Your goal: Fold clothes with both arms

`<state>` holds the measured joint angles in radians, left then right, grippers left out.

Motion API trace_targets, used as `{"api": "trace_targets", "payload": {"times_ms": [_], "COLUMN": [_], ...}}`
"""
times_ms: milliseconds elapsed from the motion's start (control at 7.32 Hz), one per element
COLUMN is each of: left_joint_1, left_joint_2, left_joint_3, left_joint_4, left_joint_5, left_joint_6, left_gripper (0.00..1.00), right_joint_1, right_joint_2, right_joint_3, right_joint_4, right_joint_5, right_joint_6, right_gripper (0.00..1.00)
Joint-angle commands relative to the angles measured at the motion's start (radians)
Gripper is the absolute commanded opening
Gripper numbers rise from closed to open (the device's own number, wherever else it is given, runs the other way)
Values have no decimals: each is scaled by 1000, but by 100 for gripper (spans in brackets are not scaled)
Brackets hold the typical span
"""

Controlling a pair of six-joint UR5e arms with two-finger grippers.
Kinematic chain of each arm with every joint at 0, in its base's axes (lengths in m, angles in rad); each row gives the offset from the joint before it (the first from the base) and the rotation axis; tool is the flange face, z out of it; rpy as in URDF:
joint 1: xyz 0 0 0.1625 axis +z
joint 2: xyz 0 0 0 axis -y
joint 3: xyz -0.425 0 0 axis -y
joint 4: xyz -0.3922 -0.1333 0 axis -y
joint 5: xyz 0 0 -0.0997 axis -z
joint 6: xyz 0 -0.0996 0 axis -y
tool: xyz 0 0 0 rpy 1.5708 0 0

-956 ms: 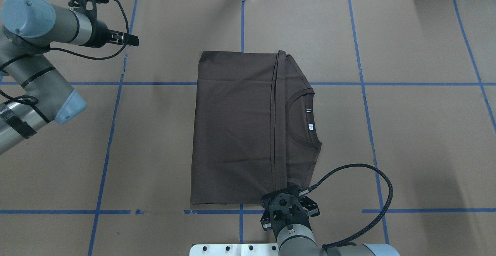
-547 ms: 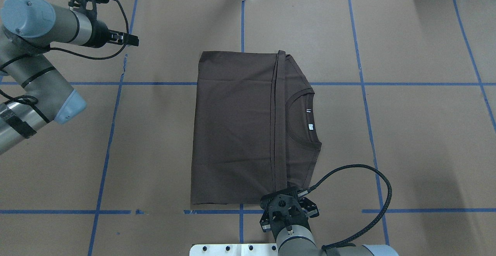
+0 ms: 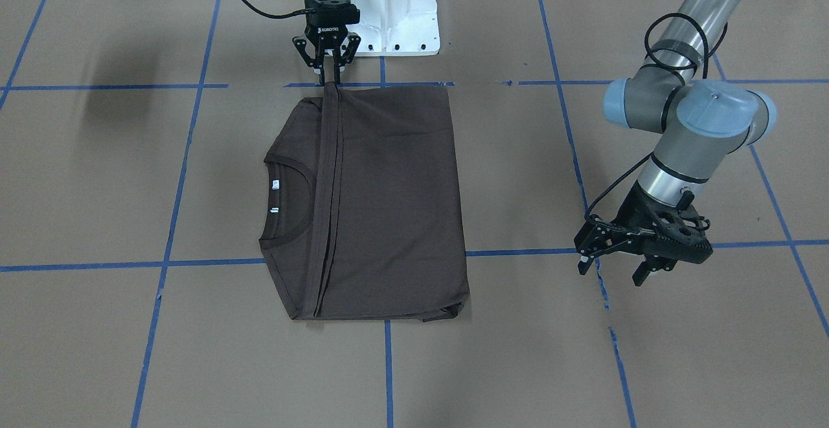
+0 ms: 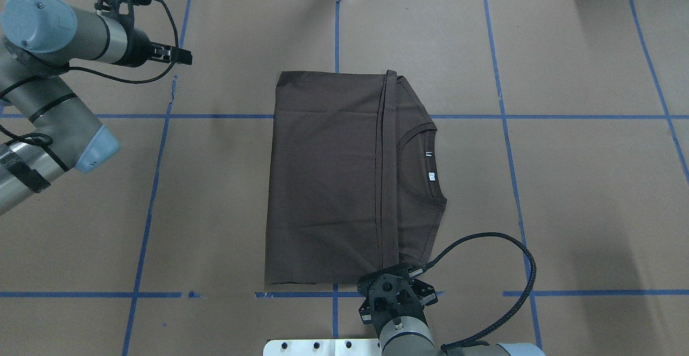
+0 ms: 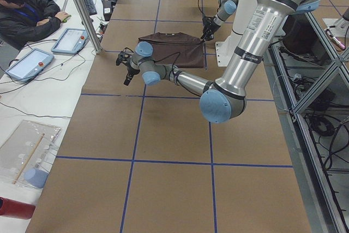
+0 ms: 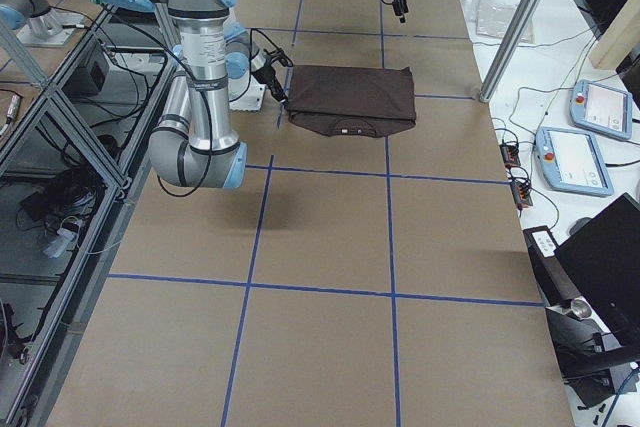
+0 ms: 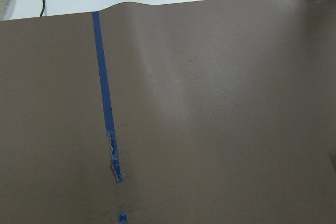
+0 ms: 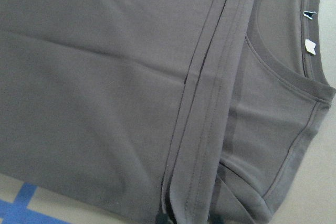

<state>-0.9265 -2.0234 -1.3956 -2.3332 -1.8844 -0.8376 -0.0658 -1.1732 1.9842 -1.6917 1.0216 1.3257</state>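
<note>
R tool [image 3: 329, 80] is easing back toward the robot base over the last sec. It's only a slight shift, w/ its cable loop [image 4: 530, 270] pulling in a little, and the brown T-shirt [image 4: 328, 183] isn't budging. Shirt is lying flat mid-worktop [image 4: 581, 194], already a neat rectangle: lower part is doubled over, so the hem band [image 8: 210, 129] is running across just short of the collar [image 4: 425, 156], w/ the neck label [image 4: 431, 175] showing. R tool's tips [image 8: 163, 219] are sitting at the near end of that band w/ a narrow gap betw. them. Cloth is lying slack there, not lifted, but the tips are closing on it, though wrist view is catching only the very tips. L tool [image 3: 610, 276] is hanging wide open and empty, well off to the shirt's side over bare paper and a blue tape line [image 7: 105, 103], same spot as a sec ago. My read: this fold is wrapping up and R arm is closing on the band's near end. A further fold is prob. waiting on both arms.
</note>
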Motion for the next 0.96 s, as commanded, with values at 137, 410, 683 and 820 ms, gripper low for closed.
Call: {"api": "trace_targets", "payload": {"times_ms": [137, 410, 683, 820], "left_joint_1": [0, 0, 0, 0], "left_joint_2": [0, 0, 0, 0], "left_joint_3": [3, 1, 1, 1], "left_joint_4": [0, 0, 0, 0], "left_joint_5": [1, -1, -1, 1], "left_joint_6": [0, 0, 0, 0], "left_gripper": [100, 100, 100, 100], "right_joint_1": [0, 14, 34, 37], "right_joint_2": [1, 15, 7, -2], "right_joint_3": [-2, 4, 37, 44], "right_joint_4": [1, 1, 0, -2], "right_joint_5": [-2, -2, 5, 9], "right_joint_6": [3, 0, 3, 10], "right_gripper": [0, 0, 0, 0]}}
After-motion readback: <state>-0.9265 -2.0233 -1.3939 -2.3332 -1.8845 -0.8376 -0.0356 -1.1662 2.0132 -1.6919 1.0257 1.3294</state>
